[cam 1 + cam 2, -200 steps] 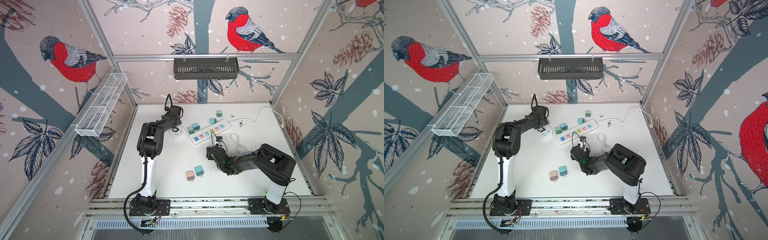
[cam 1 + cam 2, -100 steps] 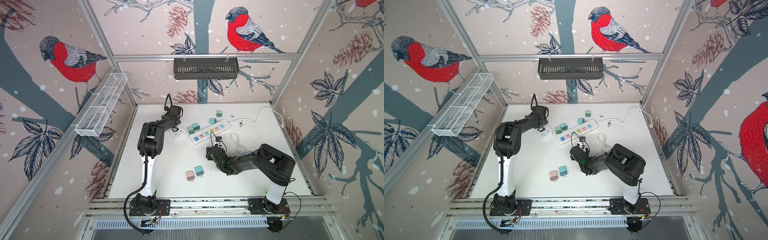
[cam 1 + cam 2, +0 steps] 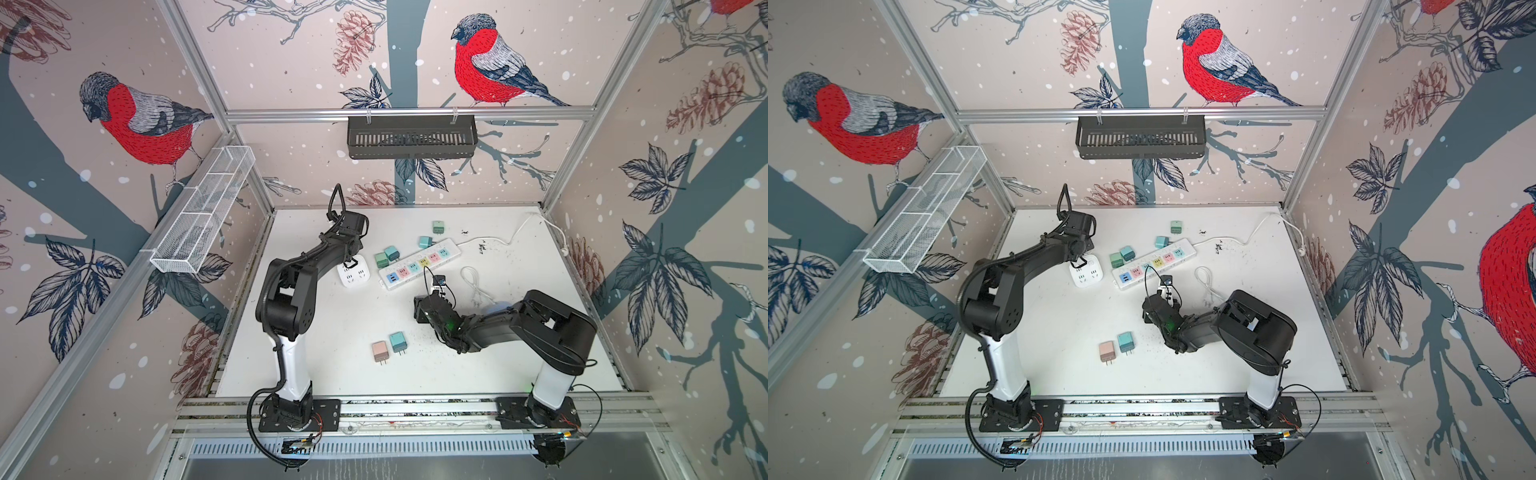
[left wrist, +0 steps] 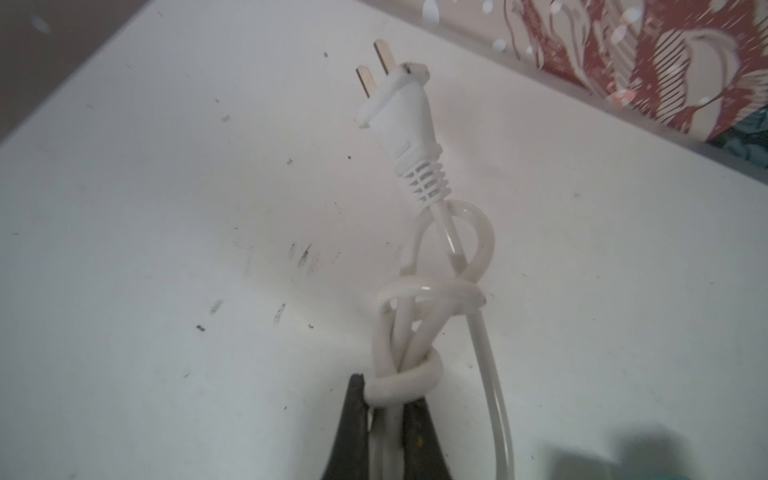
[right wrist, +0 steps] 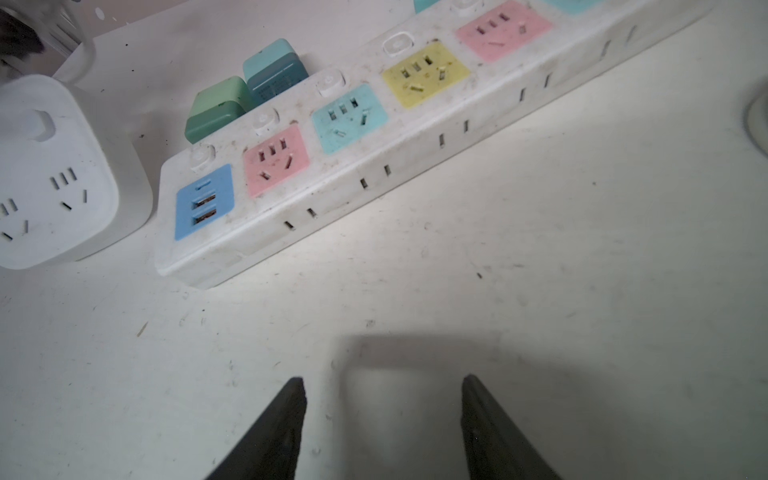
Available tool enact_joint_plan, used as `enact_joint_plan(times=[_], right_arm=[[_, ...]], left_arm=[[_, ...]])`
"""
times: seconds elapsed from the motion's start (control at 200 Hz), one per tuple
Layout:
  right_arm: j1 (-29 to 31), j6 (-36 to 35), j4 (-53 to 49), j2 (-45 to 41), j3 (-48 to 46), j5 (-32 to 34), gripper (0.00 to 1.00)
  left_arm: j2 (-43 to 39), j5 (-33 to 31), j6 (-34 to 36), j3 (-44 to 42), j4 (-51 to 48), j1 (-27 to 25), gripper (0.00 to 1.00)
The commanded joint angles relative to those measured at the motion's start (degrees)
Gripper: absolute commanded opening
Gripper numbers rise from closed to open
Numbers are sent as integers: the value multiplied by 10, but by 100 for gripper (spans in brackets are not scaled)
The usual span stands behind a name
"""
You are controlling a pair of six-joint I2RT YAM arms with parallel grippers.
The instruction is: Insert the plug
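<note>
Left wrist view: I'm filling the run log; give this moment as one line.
left gripper shut on white cord | plug free, prongs bare | right gripper open, empty, before power strip

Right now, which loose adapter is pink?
The pink adapter in the near pair, beside a teal adapter. The four adapters behind the power strip are all green or teal.

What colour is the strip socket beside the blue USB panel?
That socket is pink, clearest in the right wrist view.
</note>
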Motion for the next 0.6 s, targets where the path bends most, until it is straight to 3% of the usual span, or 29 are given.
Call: enact_joint_plan(times=[0.0,0.235,0.45,0.595], right_arm=[[2,9,-59,-5,-10,-28,61],[6,5,-53,-30,-26,-14,61],[9,-6,-27,-68,-56,-6,63],[11,-19,-34,-115,-70,6,64]], left_arm=[[-56,-124,-54,-26,-25,-32,0],[-160,-95,-68,-106,18,-64,0],[-261,-139,-71,-164,27,-117,0],[-311,-160,-95,-179,-28,-174,0]])
